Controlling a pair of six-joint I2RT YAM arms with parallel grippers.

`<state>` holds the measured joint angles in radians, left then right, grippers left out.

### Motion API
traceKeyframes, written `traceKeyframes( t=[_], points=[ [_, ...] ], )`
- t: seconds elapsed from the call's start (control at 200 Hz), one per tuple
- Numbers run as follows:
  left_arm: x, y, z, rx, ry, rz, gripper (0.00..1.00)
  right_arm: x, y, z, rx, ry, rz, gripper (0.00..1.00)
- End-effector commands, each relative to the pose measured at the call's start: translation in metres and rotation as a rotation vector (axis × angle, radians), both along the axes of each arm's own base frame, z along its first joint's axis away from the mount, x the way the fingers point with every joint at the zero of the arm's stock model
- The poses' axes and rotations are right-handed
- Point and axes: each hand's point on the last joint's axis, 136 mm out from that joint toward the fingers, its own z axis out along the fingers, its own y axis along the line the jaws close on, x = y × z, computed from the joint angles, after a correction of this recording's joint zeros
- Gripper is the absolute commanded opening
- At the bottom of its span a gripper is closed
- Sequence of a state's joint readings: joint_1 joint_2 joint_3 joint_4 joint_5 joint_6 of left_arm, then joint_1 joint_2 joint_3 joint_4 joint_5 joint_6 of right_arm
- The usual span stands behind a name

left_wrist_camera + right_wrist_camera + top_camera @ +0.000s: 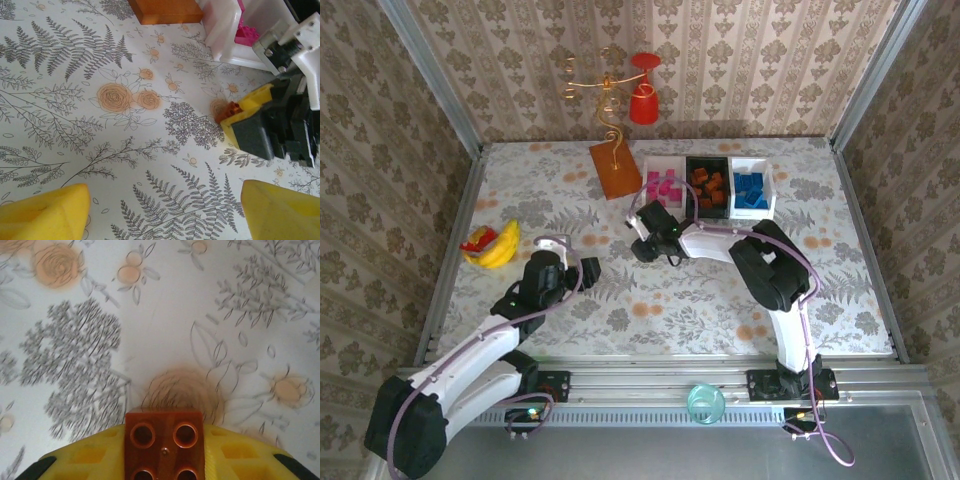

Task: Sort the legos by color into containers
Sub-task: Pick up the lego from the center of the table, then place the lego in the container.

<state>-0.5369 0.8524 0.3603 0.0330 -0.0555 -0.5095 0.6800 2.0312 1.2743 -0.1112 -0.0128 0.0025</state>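
Sorting is nearly finished: containers (645, 190) are filled by colour. Last loose orange lego (164, 445) is clamped in right gripper (642, 247), black container (707, 160) pending. Left gripper (165, 207) is held wide, empty.

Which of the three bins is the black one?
The middle bin, holding orange-brown legos; the left bin and right bin are white.

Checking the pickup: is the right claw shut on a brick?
Shut on the orange-brown lego: right claw's yellow fingers press both its sides.

One orange-brown lego (165, 447) apart; rest sorted in containers (771, 188)
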Motion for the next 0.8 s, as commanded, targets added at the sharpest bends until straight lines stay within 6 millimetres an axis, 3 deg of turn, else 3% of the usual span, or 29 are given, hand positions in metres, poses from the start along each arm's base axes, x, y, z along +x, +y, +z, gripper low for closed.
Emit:
traceKeyframes(
  t=[0.0, 0.18, 0.325, 0.56, 0.685, 0.795],
  points=[
    [0.003, -0.01, 0.009, -0.046, -0.021, -0.015, 0.8, -0.013, 0.0, 0.04, 0.104, -0.023, -0.011, 0.35],
    [0.007, -0.049, 0.032, -0.083, -0.093, -0.119, 0.8, -0.005, -0.042, 0.106, 0.291, -0.113, -0.161, 0.33],
    [0.013, -0.099, 0.056, -0.107, -0.167, -0.274, 0.81, 0.019, -0.096, 0.128, 0.372, -0.146, -0.362, 0.33],
    [0.03, -0.158, 0.083, -0.056, -0.247, -0.428, 0.81, 0.071, -0.168, 0.13, 0.322, -0.186, -0.63, 0.34],
    [0.038, -0.174, 0.089, -0.049, -0.254, -0.449, 0.81, 0.1, -0.186, 0.117, 0.258, -0.185, -0.698, 0.36],
    [0.043, -0.18, 0.091, -0.048, -0.252, -0.452, 0.81, 0.122, -0.19, 0.106, 0.214, -0.165, -0.718, 0.47]
  ],
)
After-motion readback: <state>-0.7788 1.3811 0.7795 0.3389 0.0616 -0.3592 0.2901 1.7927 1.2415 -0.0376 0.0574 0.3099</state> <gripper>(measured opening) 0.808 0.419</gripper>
